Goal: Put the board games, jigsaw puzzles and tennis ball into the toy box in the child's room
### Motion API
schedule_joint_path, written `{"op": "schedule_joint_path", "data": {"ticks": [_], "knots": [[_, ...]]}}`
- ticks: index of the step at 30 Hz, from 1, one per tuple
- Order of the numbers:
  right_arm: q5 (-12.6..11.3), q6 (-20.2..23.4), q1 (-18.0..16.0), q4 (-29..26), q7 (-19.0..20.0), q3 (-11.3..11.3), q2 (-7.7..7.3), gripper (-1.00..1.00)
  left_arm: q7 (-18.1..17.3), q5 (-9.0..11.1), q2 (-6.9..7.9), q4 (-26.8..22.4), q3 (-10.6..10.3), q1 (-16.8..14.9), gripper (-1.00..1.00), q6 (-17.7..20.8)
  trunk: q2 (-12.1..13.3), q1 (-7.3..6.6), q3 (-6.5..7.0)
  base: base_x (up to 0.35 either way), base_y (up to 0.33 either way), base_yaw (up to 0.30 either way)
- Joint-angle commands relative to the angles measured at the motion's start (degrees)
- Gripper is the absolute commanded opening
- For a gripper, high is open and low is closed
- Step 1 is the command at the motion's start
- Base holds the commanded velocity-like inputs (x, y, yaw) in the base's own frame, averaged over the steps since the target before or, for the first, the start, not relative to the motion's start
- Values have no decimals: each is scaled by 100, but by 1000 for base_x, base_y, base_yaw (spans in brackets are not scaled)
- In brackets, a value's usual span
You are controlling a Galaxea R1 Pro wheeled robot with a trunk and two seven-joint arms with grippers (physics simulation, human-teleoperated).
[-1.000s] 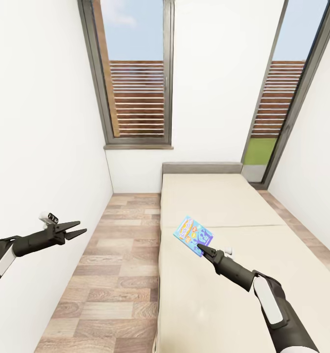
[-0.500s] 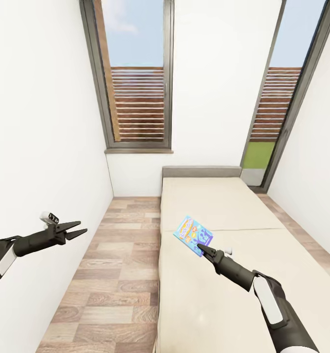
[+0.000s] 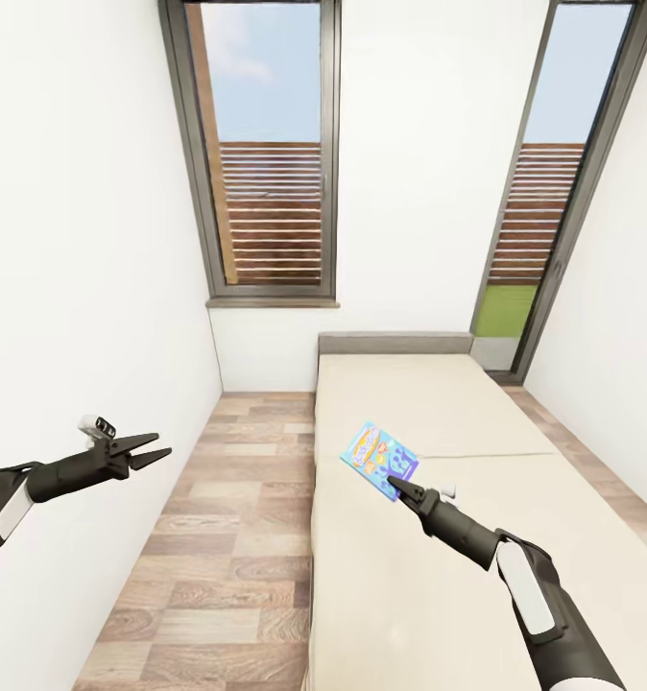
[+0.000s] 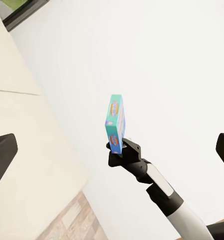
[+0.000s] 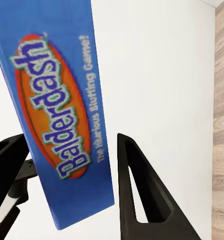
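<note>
clamped at its corner, board game [image 3: 379,460] tops right claw [image 3: 394,483].

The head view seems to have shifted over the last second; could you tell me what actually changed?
The whole upper body tilted up: windows and bed slid down the picture. The right gripper stays shut on the blue board game above the bed, and the left gripper stays open over the floor.
</note>
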Motion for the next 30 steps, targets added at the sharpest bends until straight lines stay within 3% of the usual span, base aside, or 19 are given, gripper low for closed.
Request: {"op": "schedule_joint_path", "data": {"ticks": [1,30], "knots": [[-4,22,-6,0,11,-8,1,-100,-21,6,4,0,-10,-4,100,62,-13,4,-4,0,0,0],[-4,-10,-6,0,11,-8,1,-100,-21,4,10,0,-10,3,100,60,-13,4,272,0,0,0]]}}
